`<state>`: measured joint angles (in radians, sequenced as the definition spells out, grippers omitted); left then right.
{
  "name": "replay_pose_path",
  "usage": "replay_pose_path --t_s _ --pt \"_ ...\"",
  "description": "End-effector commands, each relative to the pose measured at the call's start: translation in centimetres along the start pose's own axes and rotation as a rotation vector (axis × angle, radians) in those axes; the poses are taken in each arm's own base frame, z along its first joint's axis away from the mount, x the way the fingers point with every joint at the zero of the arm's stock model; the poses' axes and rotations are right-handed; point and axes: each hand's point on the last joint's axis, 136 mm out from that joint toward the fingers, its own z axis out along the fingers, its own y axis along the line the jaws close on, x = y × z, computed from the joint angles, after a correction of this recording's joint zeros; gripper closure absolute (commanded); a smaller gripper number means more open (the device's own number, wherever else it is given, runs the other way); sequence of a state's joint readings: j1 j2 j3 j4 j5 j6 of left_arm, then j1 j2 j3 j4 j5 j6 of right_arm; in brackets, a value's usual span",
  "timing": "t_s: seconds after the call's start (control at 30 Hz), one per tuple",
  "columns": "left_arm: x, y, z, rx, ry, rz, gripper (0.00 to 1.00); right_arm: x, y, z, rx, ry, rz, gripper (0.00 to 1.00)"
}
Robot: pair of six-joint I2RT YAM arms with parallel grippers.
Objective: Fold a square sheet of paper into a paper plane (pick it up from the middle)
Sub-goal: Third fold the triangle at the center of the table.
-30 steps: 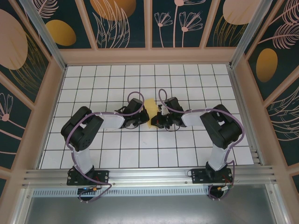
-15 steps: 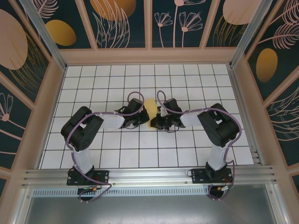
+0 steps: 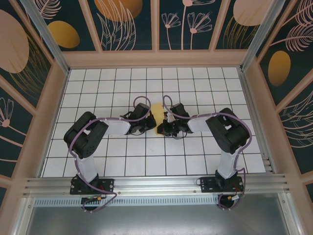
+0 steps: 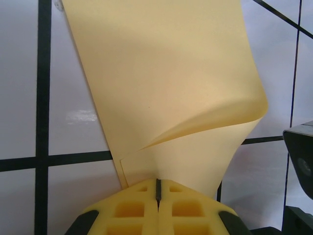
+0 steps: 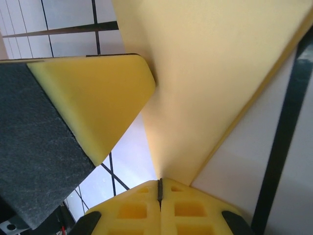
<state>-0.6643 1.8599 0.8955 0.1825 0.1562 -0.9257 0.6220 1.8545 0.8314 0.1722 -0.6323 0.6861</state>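
Paper plane, long axis near-to-far, nipped at either side by left gripper and right gripper.

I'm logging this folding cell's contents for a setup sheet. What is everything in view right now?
thin yellow sheet of paper: one, yellow, curled and partly folded, at the table's middle, pinched from both sides
white tiled table: one, white with black grid lines, under everything
patterned wall panels: several, dark teal with orange ovals and pale plant outlines, around three sides
metal rail: one, silver, along the near edge
left arm, right arm: two, black and white with purple cables, reaching inward
left tool, right tool: two, yellow fingers, each shut on the paper
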Motion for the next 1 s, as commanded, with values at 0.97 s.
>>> replay_pose_path --t_s 0.97 --pt "1.0 4.5 0.1 -0.179 0.018 -0.028 1.0 -5.2 -0.3 -1.5 0.076 -0.121 -0.033 1.0"
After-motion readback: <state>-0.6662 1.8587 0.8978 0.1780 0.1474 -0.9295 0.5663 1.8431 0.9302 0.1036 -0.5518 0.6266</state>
